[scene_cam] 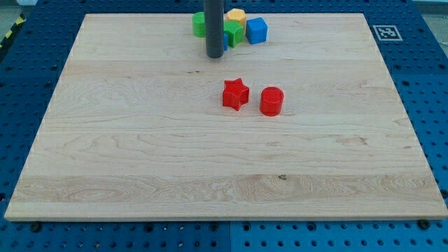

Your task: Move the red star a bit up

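My tip (215, 55) is down on the wooden surface (140, 140) at the far side, right by a small cluster of blocks. The rod rises straight out of the top of the view. As for a tool, this is a plain rod with no jaws, so nothing is spread, pressed together or pinching.

Behind the rod, a green block (199, 24) peeks out on its left, shape hard to tell. On its right sits another green block (233, 33), partly hidden; a yellow block (236, 15) is just behind that, and a blue cube (257, 30) sits on the cluster's right.

The red star (236, 94) lies near the middle of the surface, well apart from my tip, nearer and slightly right of it. Just beside the star, on its right, stands a red cylinder (271, 101), not touching it.

No containers on view; every block rests directly on the wood.
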Controlling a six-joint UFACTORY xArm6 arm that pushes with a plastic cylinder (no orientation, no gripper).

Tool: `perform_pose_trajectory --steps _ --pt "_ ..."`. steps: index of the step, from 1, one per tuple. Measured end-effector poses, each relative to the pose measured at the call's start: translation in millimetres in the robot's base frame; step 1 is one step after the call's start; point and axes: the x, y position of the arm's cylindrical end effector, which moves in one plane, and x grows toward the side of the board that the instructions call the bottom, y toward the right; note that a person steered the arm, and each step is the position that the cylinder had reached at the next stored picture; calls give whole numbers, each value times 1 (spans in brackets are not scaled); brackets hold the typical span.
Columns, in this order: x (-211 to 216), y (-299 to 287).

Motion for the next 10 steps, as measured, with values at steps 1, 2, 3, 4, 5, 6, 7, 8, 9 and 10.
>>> perform_pose_trajectory --steps 1,2,3,4,5,6,7,8,9,10 --pt "-5 0" --pt "-5 -1" --pt "33 -24" --pt "86 -57" --pt "137 -58" --pt "137 -58" --pt "139 -57" --pt "144 -52" --pt "149 -45" --pt "155 -40"
